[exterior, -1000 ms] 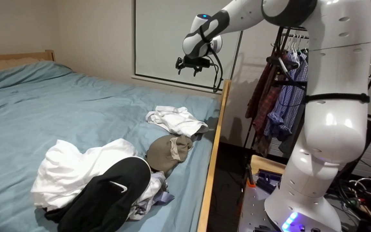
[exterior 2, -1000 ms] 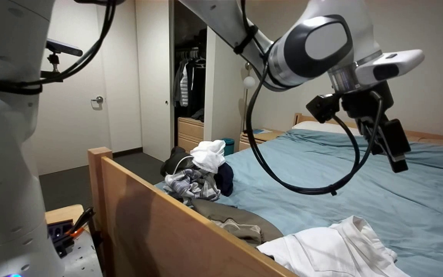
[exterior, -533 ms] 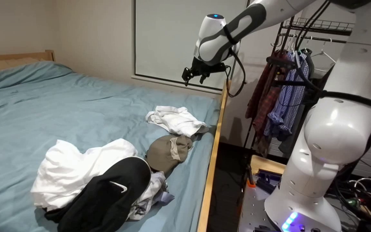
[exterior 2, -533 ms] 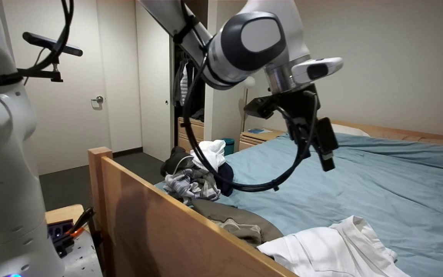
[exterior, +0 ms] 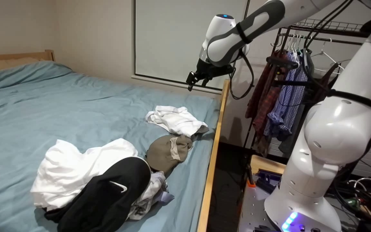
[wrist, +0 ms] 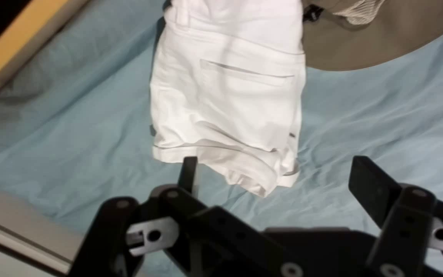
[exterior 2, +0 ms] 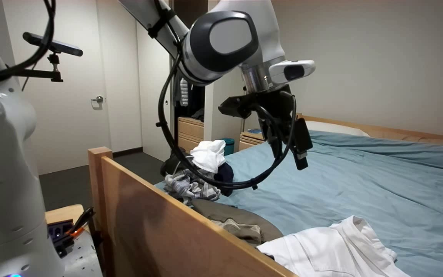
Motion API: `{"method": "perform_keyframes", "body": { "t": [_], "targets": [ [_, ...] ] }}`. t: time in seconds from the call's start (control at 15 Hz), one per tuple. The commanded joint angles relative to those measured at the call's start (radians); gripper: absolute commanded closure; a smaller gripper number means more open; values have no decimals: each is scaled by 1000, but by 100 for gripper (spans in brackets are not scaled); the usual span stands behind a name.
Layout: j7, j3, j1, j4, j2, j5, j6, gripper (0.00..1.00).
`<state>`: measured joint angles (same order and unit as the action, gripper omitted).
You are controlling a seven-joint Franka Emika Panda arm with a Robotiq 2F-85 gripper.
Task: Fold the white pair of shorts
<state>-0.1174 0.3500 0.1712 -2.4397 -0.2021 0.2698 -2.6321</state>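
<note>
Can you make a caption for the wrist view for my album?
White shorts lie on a blue sheet beside a brown hat, with open jaws in the foreground.

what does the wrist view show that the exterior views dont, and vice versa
Only the wrist view: a small dark mark near one side edge of the white shorts.

Only the exterior views: the robot arm and a larger white cloth bundle, in both; a black garment with a white swoosh, in an exterior view; a door, in an exterior view.

Shared: the gripper, plainly open in the wrist view; the white shorts beside the brown hat on the blue sheet; the wooden bed board.
</note>
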Motion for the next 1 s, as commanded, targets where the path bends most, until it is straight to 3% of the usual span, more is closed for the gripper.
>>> {"method": "perform_keyframes", "body": {
  "t": [0.0, 0.4, 0.67, 0.8, 0.93],
  "targets": [
    [208, -49, -17, -60, -80, -113, 77, 0],
    [284, -170, -13, -159, -193, -15, 318, 0],
    [374, -209, -38, -192, -239, 25, 466, 0],
    [426, -211, -53, -209, -251, 47, 444, 0],
    [384, -211, -49, -190, -226, 27, 445, 0]
  ]
}}
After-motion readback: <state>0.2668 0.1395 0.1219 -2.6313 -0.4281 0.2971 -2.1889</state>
